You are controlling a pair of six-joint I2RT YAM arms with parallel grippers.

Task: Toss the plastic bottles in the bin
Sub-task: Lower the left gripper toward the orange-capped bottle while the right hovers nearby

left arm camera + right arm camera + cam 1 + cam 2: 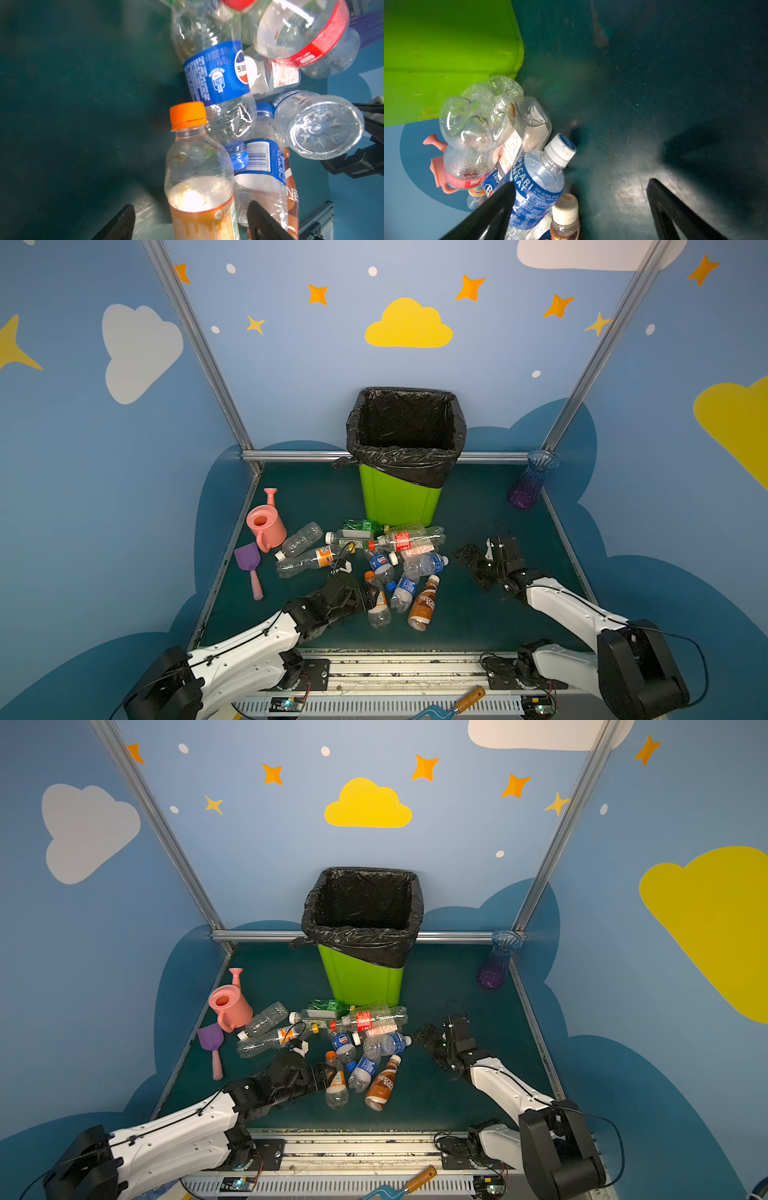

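The bin (399,499), lime green with a crinkled black liner over its rim, stood at twelve o'clock on the dark green mat (465,614). The plastic bottles (386,560) lay in a loose heap on the mat at the bin's six o'clock, the farthest ones just beside its base.

At the heap's seven o'clock edge the left gripper (372,596) sat low at an orange-capped bottle (379,608), which lay with its cap toward the bin. In the left wrist view the left gripper (191,204) had its jaws apart on either side of the orange-capped bottle (199,166). One finger (261,220) was just beside it and bare mat showed before the other. Whether either pressed the bottle could not be told.

The right gripper (476,546) hung at the heap's three o'clock, jaws wide apart and holding nothing. In the right wrist view the right gripper (582,182) framed bare mat, with a Pocari Sweat bottle (537,182) just beside one finger (500,199).

A pink watering can (266,526) and a purple scoop (249,564) sat at nine o'clock, and a blue-purple vase (530,481) at two o'clock.
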